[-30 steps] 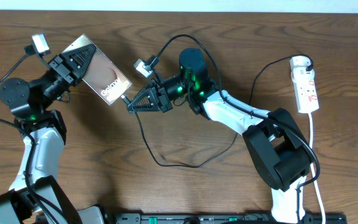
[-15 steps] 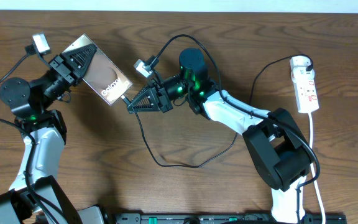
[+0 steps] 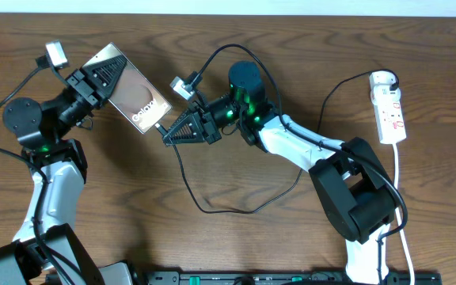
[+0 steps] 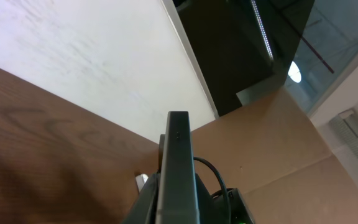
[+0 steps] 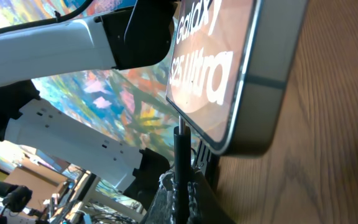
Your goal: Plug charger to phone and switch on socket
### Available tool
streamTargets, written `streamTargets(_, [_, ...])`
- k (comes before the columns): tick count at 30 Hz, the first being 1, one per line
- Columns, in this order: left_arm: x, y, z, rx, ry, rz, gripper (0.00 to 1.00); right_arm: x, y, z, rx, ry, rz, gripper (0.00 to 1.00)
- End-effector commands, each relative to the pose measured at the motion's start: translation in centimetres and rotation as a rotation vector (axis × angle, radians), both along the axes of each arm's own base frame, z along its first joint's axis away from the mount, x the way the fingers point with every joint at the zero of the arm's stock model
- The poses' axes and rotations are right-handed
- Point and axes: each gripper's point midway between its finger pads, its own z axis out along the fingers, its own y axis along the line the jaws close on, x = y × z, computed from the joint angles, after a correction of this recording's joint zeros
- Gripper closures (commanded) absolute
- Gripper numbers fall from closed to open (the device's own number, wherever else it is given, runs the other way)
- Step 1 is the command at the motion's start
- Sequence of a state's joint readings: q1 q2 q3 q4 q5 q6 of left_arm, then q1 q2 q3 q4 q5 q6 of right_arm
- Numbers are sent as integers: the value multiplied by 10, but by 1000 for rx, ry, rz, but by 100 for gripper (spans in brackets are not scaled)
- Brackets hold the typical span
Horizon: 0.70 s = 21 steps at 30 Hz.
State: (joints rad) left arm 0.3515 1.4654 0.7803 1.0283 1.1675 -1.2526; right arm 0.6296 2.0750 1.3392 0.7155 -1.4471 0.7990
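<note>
The phone [image 3: 131,89], brownish-silver with white "Galaxy" lettering, is held tilted above the table's far left by my left gripper [image 3: 95,81], which is shut on its upper end. It shows edge-on in the left wrist view [image 4: 178,168]. My right gripper [image 3: 172,132] is shut on the charger plug end; the plug tip [image 3: 159,125] meets the phone's lower edge. In the right wrist view the black plug [image 5: 180,155] rises from the jaws to the phone's bottom edge [image 5: 229,74]. The thin black cable [image 3: 228,207] loops over the table. The white socket [image 3: 389,104] lies at the far right.
A white cord [image 3: 400,198] runs from the socket toward the table's near edge. A black plug [image 3: 390,79] sits in the socket's far end. A black bar [image 3: 291,277] lies along the near edge. The right arm's base [image 3: 359,202] stands near right.
The left gripper and the phone have shifted slightly right toward the plug tip. The right arm has barely moved.
</note>
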Motion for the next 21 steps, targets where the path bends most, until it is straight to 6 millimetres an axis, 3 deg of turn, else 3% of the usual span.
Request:
streamTargets(1, [-4,-10,5,22,-26,-44,92,2,8,10,15,-18,-33,99])
streamTargets(21, [0,-6,6,13,-28,-12,93,7,6,13,26,-30,-51,99])
